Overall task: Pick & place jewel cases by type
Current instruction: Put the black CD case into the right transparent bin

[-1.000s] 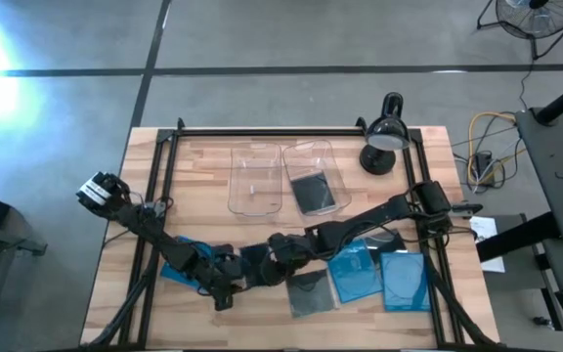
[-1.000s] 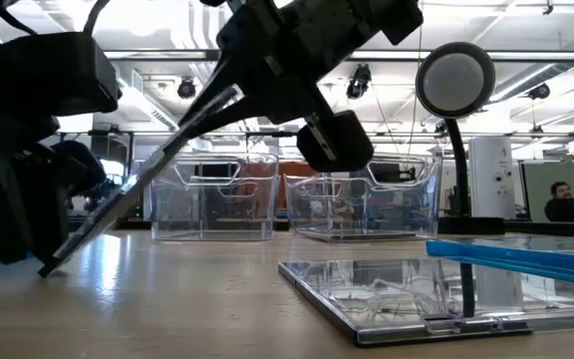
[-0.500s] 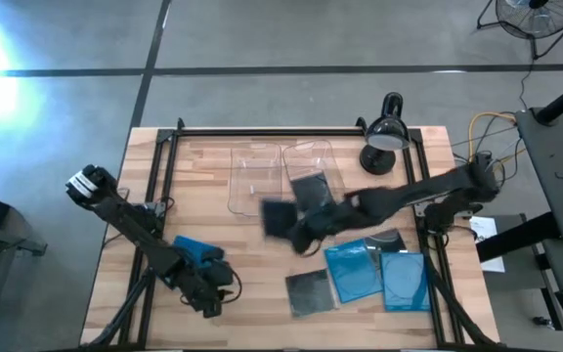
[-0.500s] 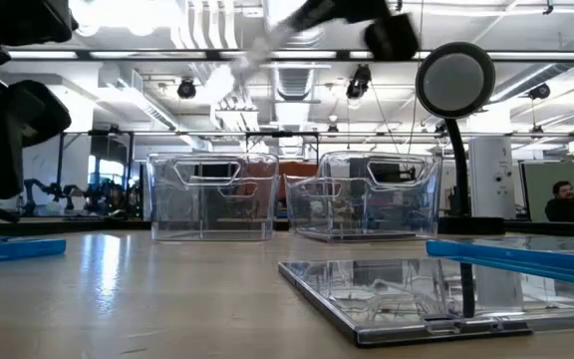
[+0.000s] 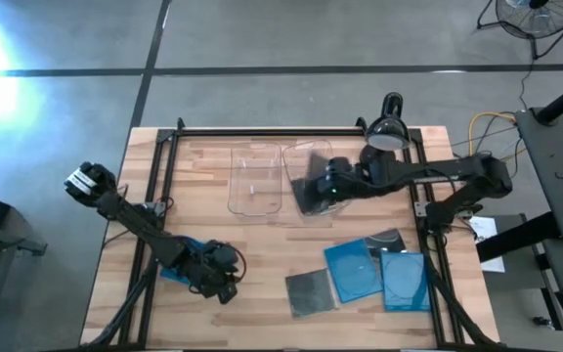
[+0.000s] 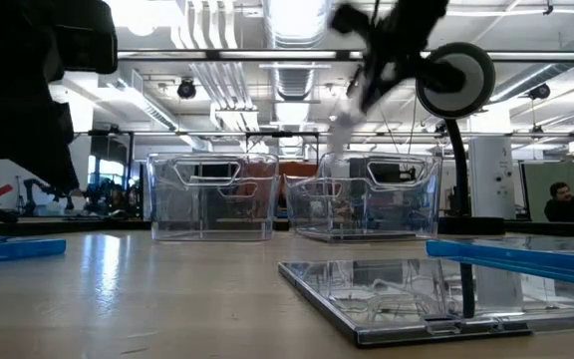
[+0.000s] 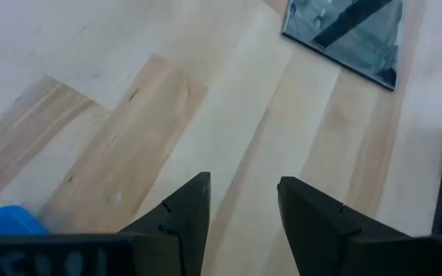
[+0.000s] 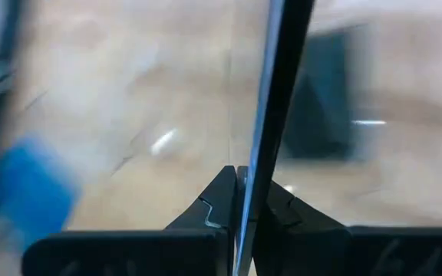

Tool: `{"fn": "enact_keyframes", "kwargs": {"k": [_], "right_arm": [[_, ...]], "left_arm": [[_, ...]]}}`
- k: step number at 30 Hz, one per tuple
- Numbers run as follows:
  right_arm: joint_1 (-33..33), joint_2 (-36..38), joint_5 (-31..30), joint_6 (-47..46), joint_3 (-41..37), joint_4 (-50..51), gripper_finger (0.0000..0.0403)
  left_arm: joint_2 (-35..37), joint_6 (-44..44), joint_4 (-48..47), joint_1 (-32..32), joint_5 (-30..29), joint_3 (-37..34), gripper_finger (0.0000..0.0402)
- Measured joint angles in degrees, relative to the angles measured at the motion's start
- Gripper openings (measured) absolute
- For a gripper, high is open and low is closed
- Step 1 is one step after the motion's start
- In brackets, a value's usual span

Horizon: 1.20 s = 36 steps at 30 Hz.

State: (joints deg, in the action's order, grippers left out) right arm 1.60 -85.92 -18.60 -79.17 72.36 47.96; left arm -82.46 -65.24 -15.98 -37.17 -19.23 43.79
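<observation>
Gripping dark jewel case (image 8: 281, 92) by thin edge, right gripper (image 5: 328, 182) hovers over right bin (image 5: 313, 156) at frame centre, fingers clamped on it, arm stretched in from right. Case looks light, stiff, slick, brittle: edge pinch suits it, squeeze gently. Left gripper (image 7: 240, 201) low at lower left, fingers apart, empty, beside blue case (image 5: 176, 273). Other cases (image 5: 365, 272) flat at lower right.

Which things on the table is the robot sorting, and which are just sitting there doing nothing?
Part of the job:
- dark case, clamped in the right hand over the right bin
- left bin
- blue cases, plus one by the open left hand
- dark case on the table

Just lying about:
- desk lamp
- yellow cables
</observation>
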Motion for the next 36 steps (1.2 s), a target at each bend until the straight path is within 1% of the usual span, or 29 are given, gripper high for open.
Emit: {"fn": "enact_keyframes", "kwargs": {"k": [2, 3, 4, 5, 8, 10, 11, 13, 15, 17, 19, 21, 23, 25, 28, 31, 32, 34, 36], "right_arm": [[1.12, -0.18, -4.79, -9.39, -0.69, 1.13, 0.0013], [1.66, 0.00, -5.21, -14.99, -1.26, 0.88, 0.0013], [2.11, 0.03, -5.10, -19.52, -1.95, 0.04, 0.0013], [2.46, -0.15, -4.62, -22.09, -2.77, -2.44, 0.0013], [2.72, -0.70, -4.05, -27.61, -5.34, -11.98, 0.0013], [2.74, -0.72, -4.42, -34.12, -7.07, -17.76, 0.0013], [2.74, -0.83, -4.97, -37.92, -7.82, -19.19, 0.0013], [2.70, -0.86, -5.42, -46.50, -9.60, -18.48, 0.0013], [2.70, -0.93, -5.87, -51.40, -11.42, -18.75, 0.0013], [2.79, -0.93, -5.96, -52.29, -12.59, -20.22, 0.0013], [2.83, -0.93, -6.59, -52.86, -13.19, -24.85, 0.0013], [2.83, -1.11, -7.32, -52.04, -13.62, -28.95, 0.0013], [2.98, -1.73, -7.25, -50.55, -13.62, -31.01, 0.0013], [3.21, -2.66, -5.59, -49.41, -13.78, -29.76, 0.0013], [3.53, -4.21, -0.31, -46.97, -14.34, -29.85, 0.0013], [3.43, -5.22, 0.75, -46.82, -14.17, -31.12, 0.0013], [3.29, -5.63, 0.17, -46.07, -14.07, -32.72, 0.0013], [3.25, -6.22, -2.15, -40.10, -13.77, -37.79, 0.0013], [4.04, -7.01, -1.45, -33.73, -13.52, -40.51, 0.0017]], "left_arm": [[0.00, -0.83, 0.04, 0.00, -0.03, 0.00, 0.0135], [0.00, -1.39, 0.03, -0.02, -0.08, 0.00, 0.0135], [0.00, -1.94, -0.05, -0.02, -0.12, 0.00, 0.0135], [0.00, -2.28, -0.05, -0.02, -0.14, 0.00, 0.0135], [0.00, -2.39, -0.07, -0.01, -0.38, 0.00, 0.0135], [0.00, -2.05, -0.21, 0.00, -1.12, 0.00, 0.0135], [0.00, -1.85, -0.40, 0.01, -1.41, 0.00, 0.0135], [0.00, -1.31, -0.56, 0.09, -1.54, 0.00, 0.0135], [0.00, -1.26, -0.69, 0.10, -1.71, 0.00, 0.0135], [0.00, -1.23, -0.89, 0.09, -1.76, 0.00, 0.0135], [0.00, -1.20, -1.59, 0.23, -1.78, 0.00, 0.0135], [0.00, -0.87, -2.18, 0.51, -1.76, 0.00, 0.0135], [0.00, 0.34, -2.40, 0.86, -1.76, 0.00, 0.0135], [0.00, 1.61, -2.46, 1.38, -1.70, 0.00, 0.0135], [0.09, 2.82, -2.59, 1.71, -1.22, 0.00, 0.0135], [0.15, 3.13, -2.57, 1.75, -1.11, 0.00, 0.0135], [0.15, 3.14, -2.62, 1.75, -0.79, 0.00, 0.0135], [0.15, 3.20, -2.63, 1.75, -0.12, 0.00, 0.0135], [0.15, 3.20, -2.75, 1.74, 0.32, 0.00, 0.0135]]}}
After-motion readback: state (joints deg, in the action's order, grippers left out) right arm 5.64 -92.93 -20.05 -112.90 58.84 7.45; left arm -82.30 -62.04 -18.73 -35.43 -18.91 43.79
